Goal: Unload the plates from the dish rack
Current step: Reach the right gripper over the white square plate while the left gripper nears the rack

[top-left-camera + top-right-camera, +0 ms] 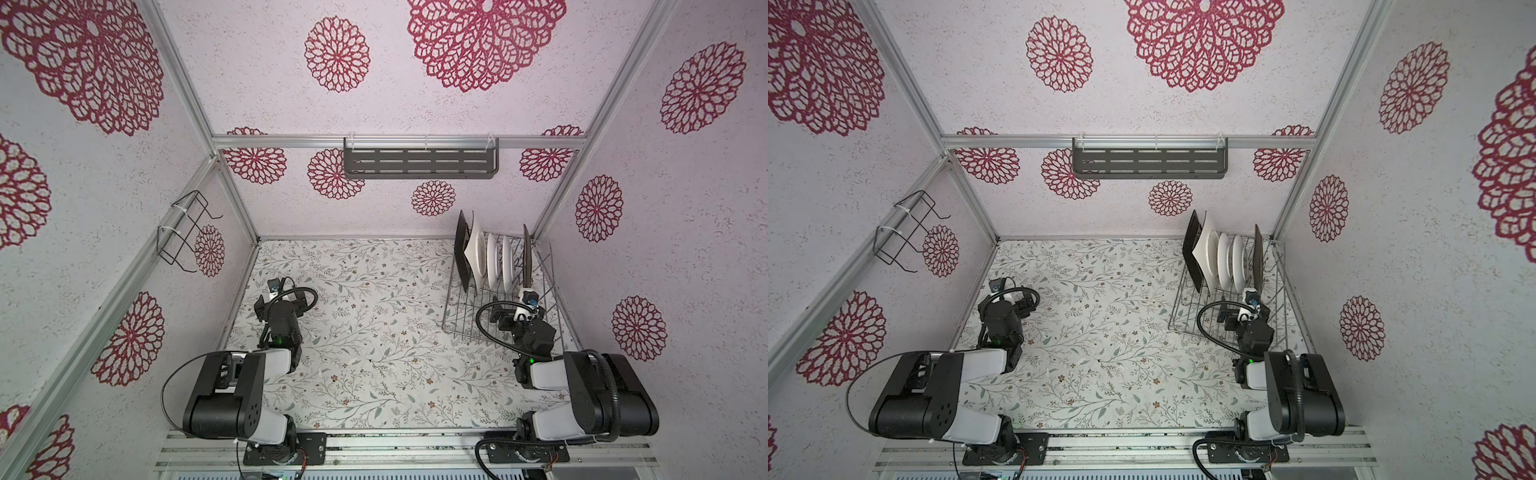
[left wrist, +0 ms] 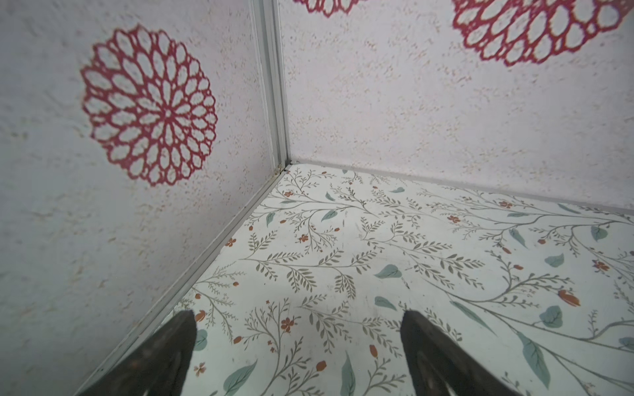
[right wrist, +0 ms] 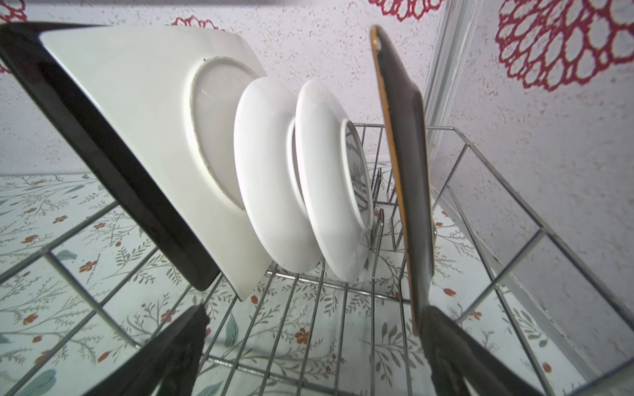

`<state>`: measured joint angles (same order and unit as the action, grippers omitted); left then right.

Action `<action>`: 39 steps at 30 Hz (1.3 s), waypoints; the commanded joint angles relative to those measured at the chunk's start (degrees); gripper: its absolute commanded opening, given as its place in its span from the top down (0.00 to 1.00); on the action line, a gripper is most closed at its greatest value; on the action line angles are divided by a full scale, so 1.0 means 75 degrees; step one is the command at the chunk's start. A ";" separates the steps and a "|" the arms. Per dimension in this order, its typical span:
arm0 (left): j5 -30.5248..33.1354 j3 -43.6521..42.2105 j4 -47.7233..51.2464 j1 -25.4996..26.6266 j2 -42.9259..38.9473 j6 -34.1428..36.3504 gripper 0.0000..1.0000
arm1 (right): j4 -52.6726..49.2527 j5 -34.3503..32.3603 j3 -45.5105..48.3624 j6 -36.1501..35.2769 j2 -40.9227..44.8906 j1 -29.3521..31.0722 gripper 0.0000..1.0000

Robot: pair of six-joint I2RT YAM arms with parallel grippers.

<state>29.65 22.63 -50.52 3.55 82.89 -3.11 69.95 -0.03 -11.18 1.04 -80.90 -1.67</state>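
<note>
The silver wire dish rack [image 1: 461, 320] [image 3: 543, 229] stands at the back right in both top views. Upright in it are a black square plate [image 3: 103, 137], a white square plate [image 3: 144, 103], two round white plates [image 3: 267, 178] [image 3: 326, 192] and, apart from them, a dark plate with an orange rim [image 3: 408, 171] [image 1: 527, 257]. My right gripper [image 3: 314, 313] hangs open over the rack's front grid. One of its fingers [image 3: 442, 329] lies close beside the dark plate's lower edge. My left gripper [image 2: 299, 313] [image 1: 286, 299] is open and empty near the left wall.
A dark grey slotted shelf [image 1: 419, 163] hangs on the back wall and a black wire bracket [image 1: 183, 232] on the left wall. Aluminium posts [image 2: 274, 85] mark the corners. The floral table top [image 1: 374, 332] spreads between the two arms.
</note>
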 commanded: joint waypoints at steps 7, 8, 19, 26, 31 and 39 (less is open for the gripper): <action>0.1285 0.0889 0.2555 0.1669 -0.1678 0.1037 0.03 | -0.3038 -0.0429 -0.0770 0.0039 0.2205 0.0173 0.01; 0.1347 0.1006 0.2948 0.1820 -0.1868 0.0991 0.03 | -0.3415 -0.0450 -0.0915 -0.0010 0.2369 0.0194 0.01; 0.0759 0.1545 0.6285 0.3154 -0.3369 -0.1710 0.03 | -0.8146 -0.3292 -0.3092 0.1249 0.4351 0.1201 0.01; 0.0527 0.1097 0.6457 0.3846 -0.3675 -0.3223 0.03 | -1.2334 -0.3603 -0.6180 0.1848 0.3383 0.1292 0.01; 0.0051 0.0768 0.6181 0.4035 -0.3425 -0.3970 0.03 | -1.3740 -0.3239 -0.7561 0.1839 0.2525 0.1401 0.01; -0.0356 0.0715 0.5904 0.4193 -0.2841 -0.4314 0.03 | -1.3933 -0.4005 -0.8481 0.1886 0.1378 0.2650 0.01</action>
<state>29.08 28.25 -4.25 34.44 60.58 -33.52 -31.97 -25.85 -71.57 14.22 -68.58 15.22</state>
